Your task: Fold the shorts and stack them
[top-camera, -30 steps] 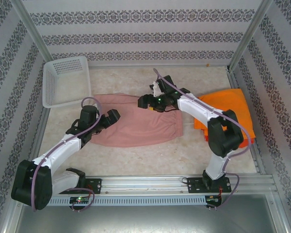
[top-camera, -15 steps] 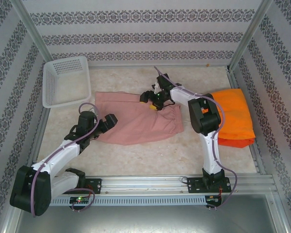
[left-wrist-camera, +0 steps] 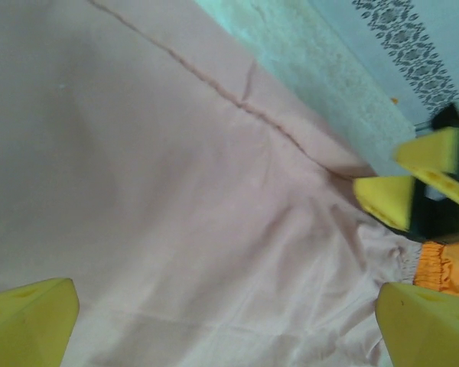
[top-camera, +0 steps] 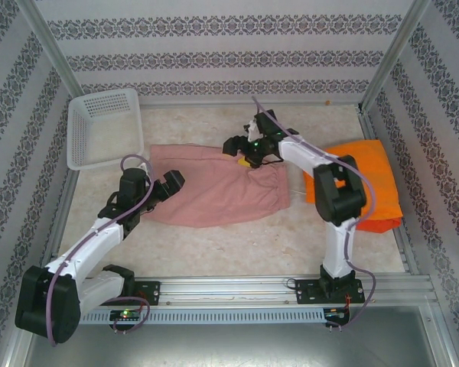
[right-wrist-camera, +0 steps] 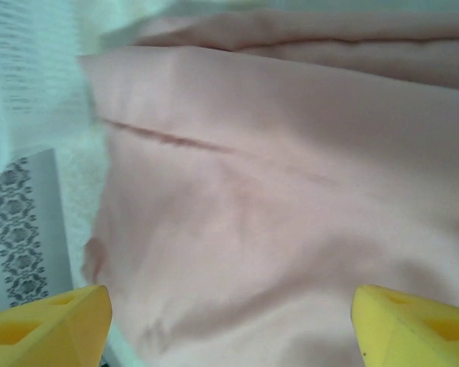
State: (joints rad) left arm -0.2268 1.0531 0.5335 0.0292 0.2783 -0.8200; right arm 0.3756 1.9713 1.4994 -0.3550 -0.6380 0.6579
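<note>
The dusty pink shorts [top-camera: 214,187] lie spread flat in the middle of the table. My left gripper [top-camera: 170,183] stands open at their left edge, its yellow fingertips [left-wrist-camera: 27,317] wide apart over pink cloth [left-wrist-camera: 176,191]. At the shorts' far edge hovers my right gripper [top-camera: 241,151], also open, with pink cloth [right-wrist-camera: 275,191] between its fingertips [right-wrist-camera: 413,321] and nothing clamped. The right gripper's yellow fingers [left-wrist-camera: 413,180] appear in the left wrist view. Folded yellow-orange shorts [top-camera: 367,180] lie on the right, on top of red-orange shorts [top-camera: 379,225].
A white mesh basket [top-camera: 103,126] stands at the back left, and its mesh [right-wrist-camera: 30,76] sits close to the shorts' corner in the right wrist view. Patterned walls and metal posts enclose the table. Bare tabletop [top-camera: 237,245] lies in front of the shorts.
The right gripper has shifted slightly back and right along the shorts' far edge, its elbow swinging. The left gripper barely moved at the left edge. Both stayed open.
</note>
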